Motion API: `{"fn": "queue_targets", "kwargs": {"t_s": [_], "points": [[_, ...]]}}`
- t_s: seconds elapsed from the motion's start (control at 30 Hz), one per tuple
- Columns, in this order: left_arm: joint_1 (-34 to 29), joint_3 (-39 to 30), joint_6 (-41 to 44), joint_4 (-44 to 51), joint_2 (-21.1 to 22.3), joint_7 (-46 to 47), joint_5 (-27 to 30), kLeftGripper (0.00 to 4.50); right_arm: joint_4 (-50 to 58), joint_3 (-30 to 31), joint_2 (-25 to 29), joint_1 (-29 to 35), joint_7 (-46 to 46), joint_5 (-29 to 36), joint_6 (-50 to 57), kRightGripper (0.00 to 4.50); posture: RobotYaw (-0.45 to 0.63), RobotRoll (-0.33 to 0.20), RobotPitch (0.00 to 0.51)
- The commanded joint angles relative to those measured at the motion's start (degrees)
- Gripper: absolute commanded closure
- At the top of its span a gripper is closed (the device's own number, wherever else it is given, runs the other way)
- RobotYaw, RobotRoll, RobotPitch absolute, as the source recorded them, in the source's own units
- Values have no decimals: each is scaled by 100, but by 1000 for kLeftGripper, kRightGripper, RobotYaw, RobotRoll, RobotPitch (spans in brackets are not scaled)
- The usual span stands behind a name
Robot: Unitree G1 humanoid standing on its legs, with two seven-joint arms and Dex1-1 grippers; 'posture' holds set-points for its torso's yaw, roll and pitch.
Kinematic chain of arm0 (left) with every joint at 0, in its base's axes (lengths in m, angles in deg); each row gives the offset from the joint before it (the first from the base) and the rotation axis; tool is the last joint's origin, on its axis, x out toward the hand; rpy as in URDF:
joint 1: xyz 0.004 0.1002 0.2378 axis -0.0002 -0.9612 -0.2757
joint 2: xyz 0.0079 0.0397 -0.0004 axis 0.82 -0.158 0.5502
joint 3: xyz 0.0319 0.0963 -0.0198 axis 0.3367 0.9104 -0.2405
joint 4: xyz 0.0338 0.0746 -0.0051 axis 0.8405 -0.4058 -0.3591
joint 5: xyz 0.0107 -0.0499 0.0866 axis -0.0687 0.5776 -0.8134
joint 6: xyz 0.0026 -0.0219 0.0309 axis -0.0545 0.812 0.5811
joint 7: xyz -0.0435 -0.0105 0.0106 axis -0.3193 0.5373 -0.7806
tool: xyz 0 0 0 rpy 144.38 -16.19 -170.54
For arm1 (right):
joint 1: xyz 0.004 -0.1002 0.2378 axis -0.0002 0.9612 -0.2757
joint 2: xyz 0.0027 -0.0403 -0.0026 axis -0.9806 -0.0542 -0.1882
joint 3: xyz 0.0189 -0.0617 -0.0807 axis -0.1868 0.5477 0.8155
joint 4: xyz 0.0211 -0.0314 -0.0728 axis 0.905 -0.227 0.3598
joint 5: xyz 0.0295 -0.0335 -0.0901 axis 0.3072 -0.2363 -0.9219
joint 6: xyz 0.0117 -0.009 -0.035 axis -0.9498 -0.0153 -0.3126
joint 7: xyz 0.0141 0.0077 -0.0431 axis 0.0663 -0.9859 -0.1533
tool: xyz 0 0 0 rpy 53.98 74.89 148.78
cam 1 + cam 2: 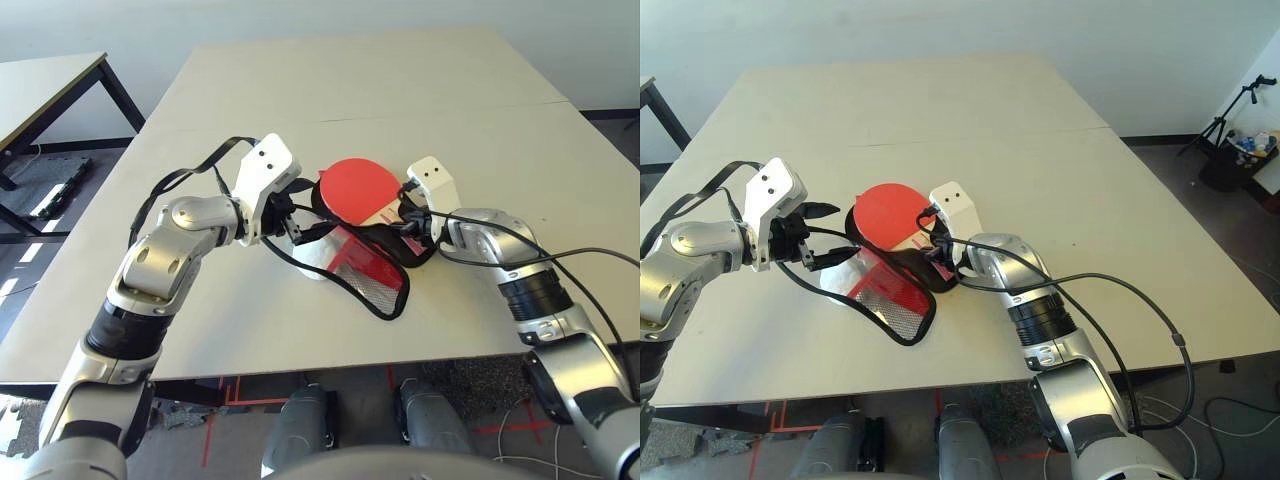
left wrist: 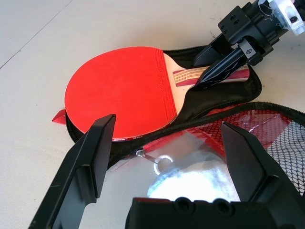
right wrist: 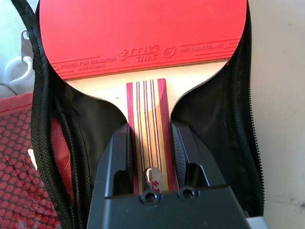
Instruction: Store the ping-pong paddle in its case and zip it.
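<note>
One ping-pong paddle [image 2: 119,90], red face up, lies on the black inside of its opened case [image 2: 190,112]; the case's red-and-mesh flap is folded out toward the robot, beside the paddle; the right end effector [image 3: 152,138] is closed on the paddle's striped handle, a finger on either side; the left end effector [image 2: 169,126] stands wide open above the flap, holding nothing; a clear plastic bag [image 2: 190,162] with a pale content and a ring lies partly under the flap.

All of this rests on a wide, pale beige worktop [image 1: 480,110] with a thin seam across it; beyond are a light wall [image 1: 940,30] and dark flooring [image 1: 1200,220]; a second table [image 1: 45,85] stands to the left; a black tripod [image 1: 1225,120] and a dark bin [image 1: 1230,170] stand to the right.
</note>
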Motion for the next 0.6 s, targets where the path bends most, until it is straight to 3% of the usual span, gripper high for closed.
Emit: {"fn": "queue_targets", "kwargs": {"t_s": [0.03,0.1,0.43,0.6], "points": [[-28,20,20,66,16,8,-22,0,-132,95,-6,-64,-74,-90,-108,3340,43,0,51],[-27,15,35,87,19,11,-17,0,-163,14,-43,-67,11,-120,-118,3340,46,0,50],[263,-421,630,638,608,-269,403,0,-321,-155,280,-237,-436,5,-317,183,63,0,43],[219,-874,989,883,1352,-574,734,0,-419,-323,701,-277,-924,80,-623,36,80,0,46]]}}
